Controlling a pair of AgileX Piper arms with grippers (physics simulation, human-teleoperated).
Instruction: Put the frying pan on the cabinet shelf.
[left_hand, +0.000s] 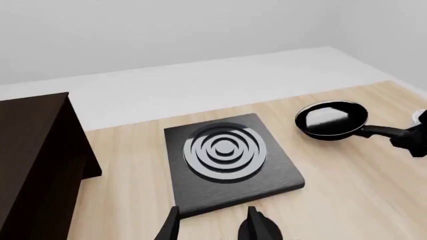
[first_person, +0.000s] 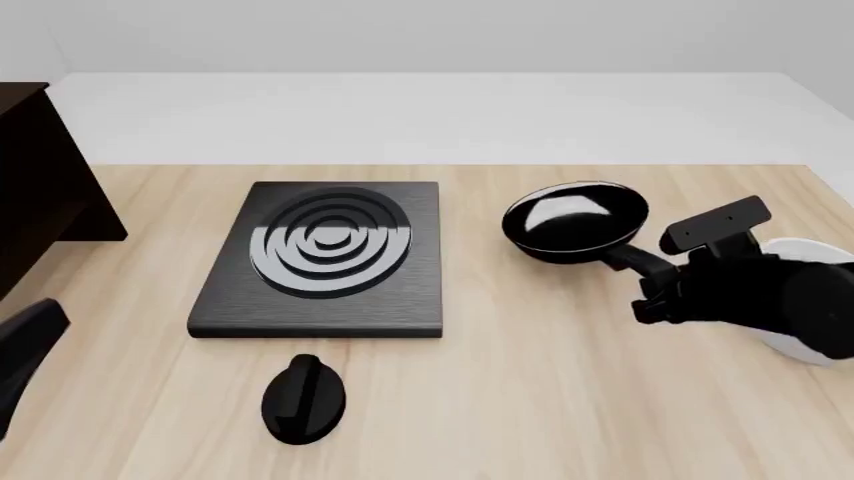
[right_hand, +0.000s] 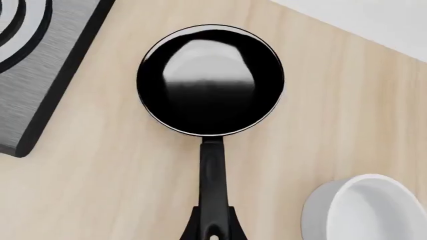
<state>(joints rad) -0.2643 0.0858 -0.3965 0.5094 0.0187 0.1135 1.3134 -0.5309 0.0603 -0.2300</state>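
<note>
The frying pan (first_person: 574, 220) is small, glossy and black, and sits right of the stove plate with its long handle (first_person: 633, 261) pointing toward the right arm. In the right wrist view the pan (right_hand: 210, 80) fills the middle, and my right gripper (right_hand: 213, 227) is shut on the loop end of its handle (right_hand: 213, 180). I cannot tell whether the pan rests on the table or is just off it. My left gripper (left_hand: 212, 229) hangs open and empty to the front-left of the stove plate. The dark cabinet (first_person: 34, 170) stands at the far left, also seen as the cabinet (left_hand: 33, 150); its shelf surface barely shows.
A black square stove plate (first_person: 327, 255) with silver rings lies in the middle of the wooden table. A black knob (first_person: 304, 398) lies in front of it. A white bowl (right_hand: 367, 210) stands right of the pan handle, partly behind the right arm (first_person: 761, 300).
</note>
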